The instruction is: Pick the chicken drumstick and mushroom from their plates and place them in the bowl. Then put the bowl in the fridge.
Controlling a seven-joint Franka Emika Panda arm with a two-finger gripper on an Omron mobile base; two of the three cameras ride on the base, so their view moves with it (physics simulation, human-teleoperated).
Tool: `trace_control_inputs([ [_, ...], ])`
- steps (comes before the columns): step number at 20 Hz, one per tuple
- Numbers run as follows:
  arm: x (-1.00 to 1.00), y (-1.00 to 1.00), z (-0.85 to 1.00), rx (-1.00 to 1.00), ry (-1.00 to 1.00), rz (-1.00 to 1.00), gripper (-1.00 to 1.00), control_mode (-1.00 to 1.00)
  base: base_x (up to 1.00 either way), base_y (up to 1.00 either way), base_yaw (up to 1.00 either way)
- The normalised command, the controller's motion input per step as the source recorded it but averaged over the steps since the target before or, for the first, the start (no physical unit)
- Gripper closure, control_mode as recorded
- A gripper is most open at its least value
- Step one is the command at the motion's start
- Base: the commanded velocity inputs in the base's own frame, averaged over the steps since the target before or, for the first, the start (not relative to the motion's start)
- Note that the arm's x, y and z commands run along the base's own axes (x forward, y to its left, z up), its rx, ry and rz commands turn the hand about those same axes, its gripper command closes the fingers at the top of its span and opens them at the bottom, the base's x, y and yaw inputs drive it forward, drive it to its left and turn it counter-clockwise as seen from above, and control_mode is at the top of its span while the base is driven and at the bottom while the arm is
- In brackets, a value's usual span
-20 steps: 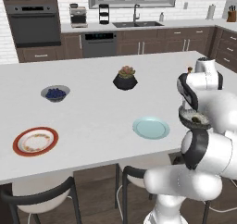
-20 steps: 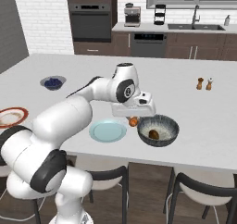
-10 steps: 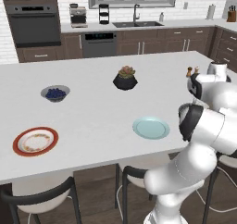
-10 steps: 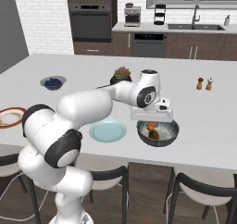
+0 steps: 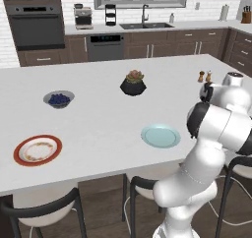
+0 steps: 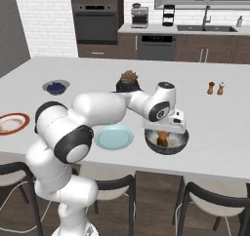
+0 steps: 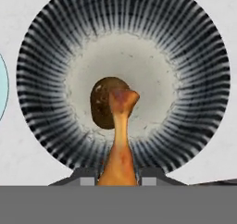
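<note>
My gripper [image 7: 119, 176] is shut on the chicken drumstick [image 7: 121, 140], which hangs from the fingertips [image 7: 85, 176] over the middle of the bowl [image 7: 194, 47]. The dark brown mushroom [image 7: 102, 105] lies on the bowl's pale floor, right beside the drumstick's far end. From the right base view the gripper [image 6: 163, 131] hovers just above the bowl [image 6: 181, 141], with the orange drumstick [image 6: 161, 139] inside its rim. The pale teal plate [image 6: 114, 137] sits bare to the bowl's left. The red-rimmed plate [image 6: 10, 123] lies at the far left. The fridge is out of view.
A small bowl of blue berries [image 6: 55, 87] and a black plant pot [image 6: 128, 83] stand further back on the white counter [image 6: 219, 132]. Two shakers [image 6: 215, 88] are at the back right. Stools line the counter's near edge. The bowl sits close to that edge.
The arm has swung right from beside the teal plate to over the bowl, carrying the drumstick. It now holds the drumstick low inside the bowl's rim.
</note>
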Motion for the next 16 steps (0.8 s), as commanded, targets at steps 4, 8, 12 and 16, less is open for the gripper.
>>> trace_control_inputs([
  [4,0.42,-0.56,-0.24,0.0,-0.09,0.0,1.0,-1.0,0.0,0.0,0.0],
  [8,0.19,-0.47,-0.25,0.0,-0.05,0.0,1.0,-1.0,0.0,0.0,0.0],
  [12,0.31,-0.04,-0.16,0.0,0.0,0.0,1.0,-1.0,0.0,0.0,0.0],
  [16,0.3,0.0,-0.15,0.0,0.0,0.0,1.0,-1.0,0.0,0.0,0.0],
])
